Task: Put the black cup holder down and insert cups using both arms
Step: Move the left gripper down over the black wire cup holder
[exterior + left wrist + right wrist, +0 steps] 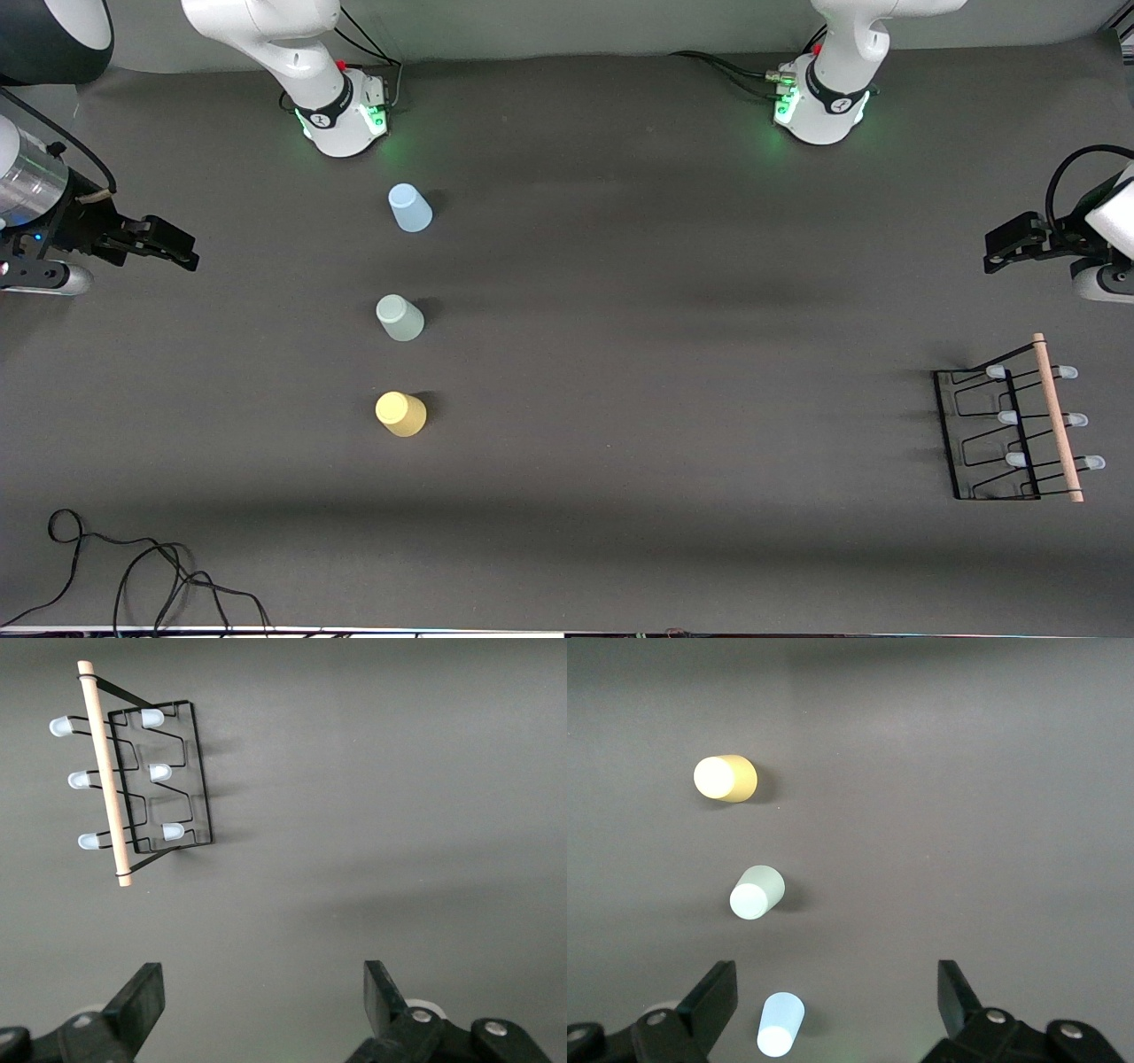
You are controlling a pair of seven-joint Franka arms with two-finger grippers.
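Note:
The black cup holder (1010, 434) stands at the left arm's end of the table, its wooden rod handle (1058, 418) on top. It also shows in the left wrist view (164, 771). Three cups stand upside down in a row toward the right arm's end: light blue (409, 208), pale green (400, 318), and yellow (401, 414) nearest the front camera. They show in the right wrist view too: yellow (726, 778), green (757, 892), blue (780, 1025). My left gripper (999, 251) (263, 992) is open and empty over bare table, apart from the holder. My right gripper (182, 248) (837, 992) is open and empty, apart from the cups.
The dark grey table mat (673, 354) is bare between the cups and the holder. Loose black cables (133, 567) lie at the front edge toward the right arm's end. The arm bases (341, 120) (819, 111) stand along the edge farthest from the front camera.

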